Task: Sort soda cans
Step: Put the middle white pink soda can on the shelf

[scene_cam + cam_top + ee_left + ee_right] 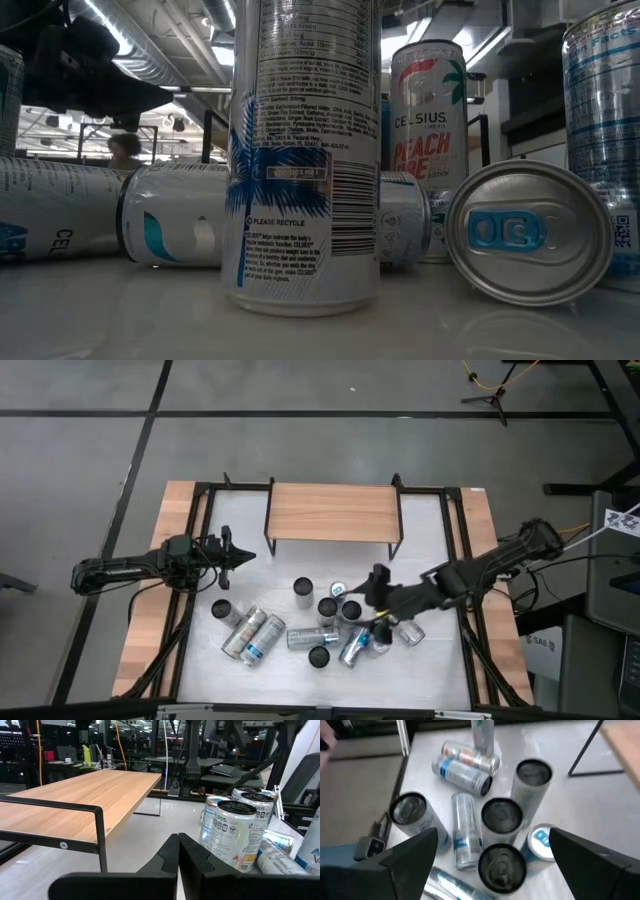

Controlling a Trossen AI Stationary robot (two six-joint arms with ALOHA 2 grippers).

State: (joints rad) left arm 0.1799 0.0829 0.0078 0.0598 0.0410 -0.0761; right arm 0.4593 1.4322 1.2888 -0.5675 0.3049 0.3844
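Cans (322, 625) sit bunched on the white mat at the near middle of the table (145, 650), some upright, some on their sides, none yet split into groups, so the sorting looks barely begun. Directly above the cluster's right part hangs the right gripper (495, 850), fingers wide apart and empty, with dark-topped upright cans just below it. At the cluster's left side, two lying cans (252, 635) rest touching. The left gripper (243, 557), fingers pressed together, waits left of the cluster. A wooden shelf (333, 512) stands at the far side, clear of the reach.
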